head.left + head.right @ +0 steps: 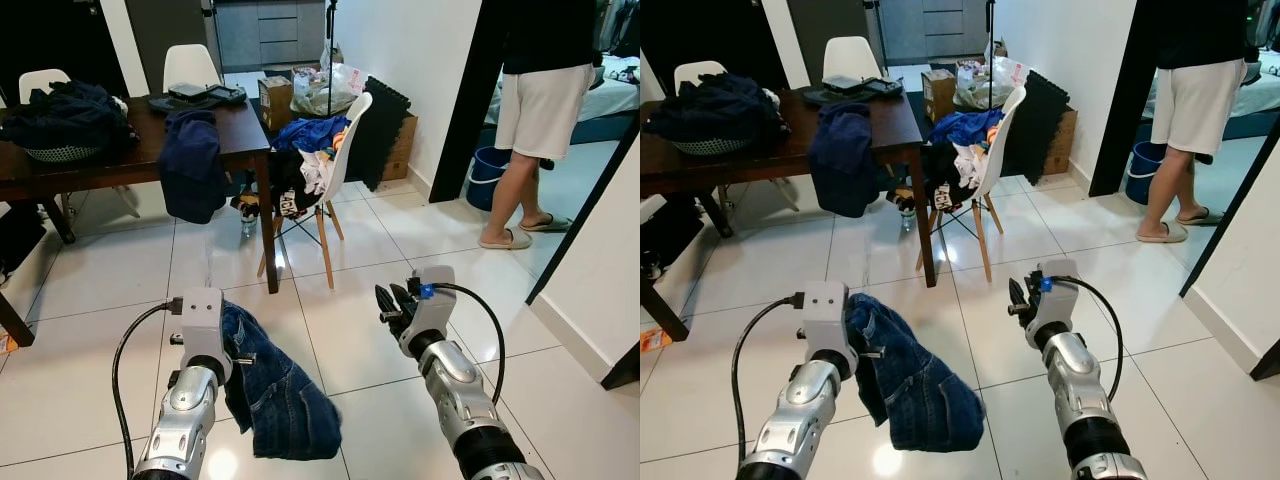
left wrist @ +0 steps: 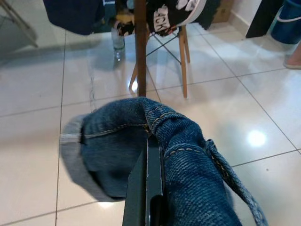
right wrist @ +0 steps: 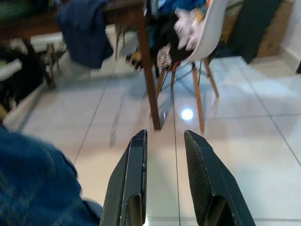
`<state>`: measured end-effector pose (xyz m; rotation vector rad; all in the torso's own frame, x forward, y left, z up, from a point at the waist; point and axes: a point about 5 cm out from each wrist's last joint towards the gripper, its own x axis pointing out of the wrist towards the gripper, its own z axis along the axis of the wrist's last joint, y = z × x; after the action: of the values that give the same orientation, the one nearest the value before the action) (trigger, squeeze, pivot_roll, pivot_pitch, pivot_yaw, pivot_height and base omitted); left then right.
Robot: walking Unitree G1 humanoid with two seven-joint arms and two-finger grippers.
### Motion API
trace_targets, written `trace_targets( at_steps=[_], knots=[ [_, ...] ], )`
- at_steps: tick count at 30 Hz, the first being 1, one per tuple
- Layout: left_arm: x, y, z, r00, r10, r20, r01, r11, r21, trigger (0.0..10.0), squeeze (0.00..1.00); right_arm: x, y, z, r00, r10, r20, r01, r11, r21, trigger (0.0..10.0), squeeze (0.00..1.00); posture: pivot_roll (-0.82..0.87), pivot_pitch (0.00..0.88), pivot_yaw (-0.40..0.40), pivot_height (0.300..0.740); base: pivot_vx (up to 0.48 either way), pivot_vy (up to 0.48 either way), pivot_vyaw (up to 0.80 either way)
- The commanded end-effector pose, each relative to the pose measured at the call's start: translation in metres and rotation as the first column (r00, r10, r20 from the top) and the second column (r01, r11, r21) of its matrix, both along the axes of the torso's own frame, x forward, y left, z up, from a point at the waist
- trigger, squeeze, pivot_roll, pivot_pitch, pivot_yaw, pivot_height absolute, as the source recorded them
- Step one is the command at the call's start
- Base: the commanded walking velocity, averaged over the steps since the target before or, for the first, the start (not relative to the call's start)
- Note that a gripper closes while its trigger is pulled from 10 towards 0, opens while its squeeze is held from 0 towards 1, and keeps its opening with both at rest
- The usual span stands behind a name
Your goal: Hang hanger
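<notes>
Up close, the left gripper (image 2: 146,188) has its two fingers (image 2: 153,179) pressed together on one pair of jeans (image 1: 275,385), which hangs off it above the floor (image 1: 100,290), draped over the fingers. The right gripper (image 3: 164,174) holds nothing; its two fingers (image 3: 134,174) stand apart with floor tile showing between them. No hanger can be made out anywhere.

Beyond the arms stands one dark worktop (image 1: 240,135), a navy garment (image 1: 192,165) hanging over its near edge, a heap of dark clothes (image 1: 70,115) in a basket at its left end, and a flat dark device (image 1: 200,95) at the far side. Three white chairs can be counted: two behind the worktop, one (image 1: 345,150) at its right corner loaded with clothes. One bottle (image 1: 248,222) stands on the floor underneath. At the right, one person (image 1: 540,110) in white shorts and sandals stands in a doorway, beside one blue bucket (image 1: 490,170).
</notes>
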<state>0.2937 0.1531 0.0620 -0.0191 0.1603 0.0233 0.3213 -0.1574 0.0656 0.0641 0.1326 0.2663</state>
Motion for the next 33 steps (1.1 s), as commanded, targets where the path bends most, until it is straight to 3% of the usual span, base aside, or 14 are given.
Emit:
trace_targets(
  at_steps=[1, 5, 7, 16, 22, 25, 27, 30, 33],
  knots=[
    [0.001, 0.000, 0.006, 1.000, 0.006, 0.024, -0.006, 1.000, -0.003, 10.0, 0.00, -0.002, 0.001, -0.005, 1.000, 0.012, -0.028, -0.012, 1.000, -0.006, 10.0, 0.00, -0.08, 0.000, -0.003, 0.740, 0.000, -0.480, 0.00],
    [0.000, -0.001, 0.004, 1.000, 0.001, 0.012, -0.001, 1.000, 0.002, 10.0, 0.00, -0.012, 0.002, -0.019, 0.996, 0.032, -0.079, -0.036, 0.998, -0.046, 10.0, 0.00, -0.07, 0.000, -0.007, 0.740, 0.000, -0.480, 0.00],
    [-0.002, -0.001, 0.001, 1.000, 0.020, -0.005, -0.020, 0.999, -0.033, 10.0, 0.00, -0.019, 0.001, -0.030, 0.993, 0.032, -0.115, -0.040, 0.997, -0.065, 10.0, 0.00, -0.08, 0.000, -0.005, 0.740, 0.000, 0.000, 0.00],
    [-0.003, -0.001, -0.001, 1.000, 0.024, -0.014, -0.024, 0.999, -0.038, 10.0, 0.00, -0.021, 0.000, -0.032, 0.992, 0.021, -0.126, -0.030, 0.997, -0.068, 10.0, 0.00, -0.08, 0.000, -0.004, 0.740, 0.000, 0.000, 0.00],
    [-0.004, 0.000, -0.003, 1.000, 0.008, -0.020, -0.008, 1.000, 0.004, 10.0, 0.00, -0.022, 0.000, -0.033, 0.991, 0.013, -0.130, -0.022, 0.997, -0.068, 10.0, 0.00, -0.08, 0.000, -0.001, 0.740, 0.000, 0.000, 0.00],
    [-0.007, 0.002, -0.013, 0.998, 0.003, -0.057, -0.002, 1.000, 0.025, 10.0, 0.00, -0.025, -0.002, -0.038, 0.989, -0.002, -0.145, -0.007, 0.998, -0.065, 10.0, 0.00, -0.08, 0.000, 0.004, 0.740, 0.000, 0.000, 0.00],
    [-0.015, 0.006, -0.038, 0.986, -0.016, -0.168, 0.025, 0.998, 0.051, 10.0, 0.00, -0.032, -0.010, -0.054, 0.975, -0.082, -0.206, 0.071, 0.996, -0.061, 10.0, 0.00, -0.08, 0.000, 0.009, 0.740, 0.000, 0.000, 0.00],
    [-0.015, 0.006, -0.038, 0.986, -0.016, -0.168, 0.025, 0.998, 0.051, 10.0, 0.00, -0.032, -0.010, -0.054, 0.975, -0.082, -0.206, 0.071, 0.996, -0.061, 10.0, 0.00, -0.08, 0.000, 0.009, 0.740, 0.000, 0.000, 0.00],
    [-0.020, 0.006, -0.052, 0.971, -0.035, -0.238, 0.050, 0.997, 0.059, 10.0, 0.00, -0.037, -0.012, -0.064, 0.960, -0.114, -0.257, 0.095, 0.992, -0.087, 10.0, 0.00, -0.08, 0.000, 0.011, 0.740, 0.000, 0.000, 0.00]
  ],
)
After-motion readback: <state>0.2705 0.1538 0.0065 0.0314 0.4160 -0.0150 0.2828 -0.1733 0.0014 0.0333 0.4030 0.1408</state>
